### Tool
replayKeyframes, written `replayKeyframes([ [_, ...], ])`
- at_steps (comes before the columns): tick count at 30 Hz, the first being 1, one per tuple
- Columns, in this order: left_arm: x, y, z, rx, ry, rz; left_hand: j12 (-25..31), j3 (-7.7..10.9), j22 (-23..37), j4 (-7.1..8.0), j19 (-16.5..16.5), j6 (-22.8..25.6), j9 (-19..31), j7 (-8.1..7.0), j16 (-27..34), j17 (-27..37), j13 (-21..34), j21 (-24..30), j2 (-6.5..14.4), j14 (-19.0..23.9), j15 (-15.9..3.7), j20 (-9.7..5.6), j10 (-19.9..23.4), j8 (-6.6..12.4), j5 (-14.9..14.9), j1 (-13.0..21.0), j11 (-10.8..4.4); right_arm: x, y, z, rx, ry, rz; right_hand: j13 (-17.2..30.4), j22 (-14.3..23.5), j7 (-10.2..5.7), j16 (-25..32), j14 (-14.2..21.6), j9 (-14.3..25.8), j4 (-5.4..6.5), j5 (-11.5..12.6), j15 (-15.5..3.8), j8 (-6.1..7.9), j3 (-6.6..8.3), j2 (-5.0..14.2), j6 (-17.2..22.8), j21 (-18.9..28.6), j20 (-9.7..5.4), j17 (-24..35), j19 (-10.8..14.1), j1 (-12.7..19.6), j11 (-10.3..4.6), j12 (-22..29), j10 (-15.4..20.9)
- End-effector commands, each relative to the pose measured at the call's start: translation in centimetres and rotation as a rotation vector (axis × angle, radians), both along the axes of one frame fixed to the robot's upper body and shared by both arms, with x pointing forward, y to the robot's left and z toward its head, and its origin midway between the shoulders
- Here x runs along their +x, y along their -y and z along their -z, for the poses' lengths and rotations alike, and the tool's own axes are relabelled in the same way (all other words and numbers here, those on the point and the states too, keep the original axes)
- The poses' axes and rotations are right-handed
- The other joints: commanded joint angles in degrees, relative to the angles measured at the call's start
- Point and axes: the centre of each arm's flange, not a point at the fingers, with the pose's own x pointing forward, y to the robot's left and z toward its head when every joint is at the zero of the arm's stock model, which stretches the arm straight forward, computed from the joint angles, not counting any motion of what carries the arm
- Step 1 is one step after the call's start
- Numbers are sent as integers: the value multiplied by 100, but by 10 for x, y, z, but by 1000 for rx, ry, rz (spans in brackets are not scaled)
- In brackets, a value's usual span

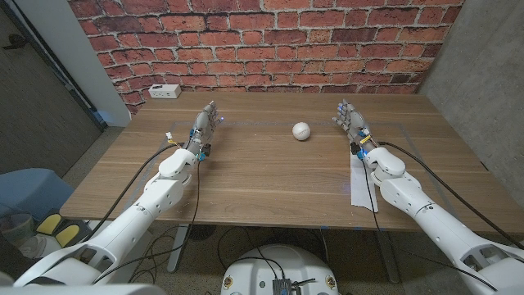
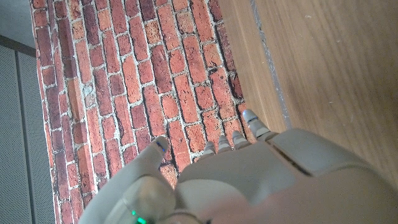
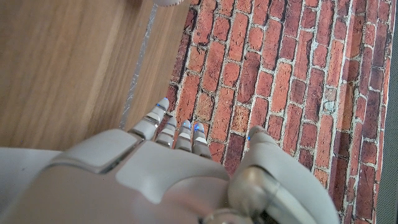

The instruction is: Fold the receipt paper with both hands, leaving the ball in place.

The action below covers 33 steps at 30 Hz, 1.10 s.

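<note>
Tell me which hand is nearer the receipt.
Right. The right hand stands just beyond the receipt's far end, with that arm lying over the strip. The left hand is across the table, past the ball.

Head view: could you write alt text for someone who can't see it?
Two white robot arms reach over a wooden table, the left hand and right hand both holding nothing, fingers apart. A white ball sits between them, and a white receipt paper lies partly under the right arm. Behind is a brick wall.
</note>
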Motion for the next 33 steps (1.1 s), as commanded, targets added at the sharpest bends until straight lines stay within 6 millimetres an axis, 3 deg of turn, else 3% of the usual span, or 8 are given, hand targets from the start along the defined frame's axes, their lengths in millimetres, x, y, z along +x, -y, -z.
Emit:
replayKeyframes([
  [1,-7,15,-16,147,52,-76,95,46,29,-246,-401,-159,32,-111,50,-16,26,-7,268,-259,139,142,-213,92,-33,224,98,-3,5,3,11,-5,10,27,28,-10,49,19,24,-4,25,68,26,42,-15,44,27,22,17,41,54,11,39,51],
  [6,-14,27,-33,290,106,-161,181,100,47,-464,-170,373,47,-49,90,-6,33,-34,280,115,366,313,198,160,-116,422,249,-4,6,3,9,-4,10,27,28,-26,54,36,24,-10,24,84,27,45,-16,48,28,41,17,42,53,22,39,55],
  [12,-21,46,-57,504,161,-255,242,131,61,-542,-58,689,50,-30,132,3,39,-53,284,439,494,447,522,179,-156,496,324,-4,6,4,10,-4,9,28,28,-39,62,62,24,-17,22,137,27,49,-18,47,32,92,17,52,51,40,38,54],
  [20,-31,78,-82,788,261,-376,282,160,68,-578,130,948,55,-107,144,8,42,-28,298,652,418,542,780,190,-178,536,292,-7,11,5,14,-3,19,29,30,-65,76,122,25,-35,15,278,29,56,-28,51,28,261,19,40,43,60,35,55],
  [33,-39,128,-110,1076,407,-384,273,181,71,-634,247,1156,58,-135,135,5,43,-21,281,794,359,534,894,199,-195,578,226,-9,15,7,25,1,22,31,33,-83,86,175,25,-61,7,337,33,66,-40,61,35,319,18,53,51,91,43,81],
])
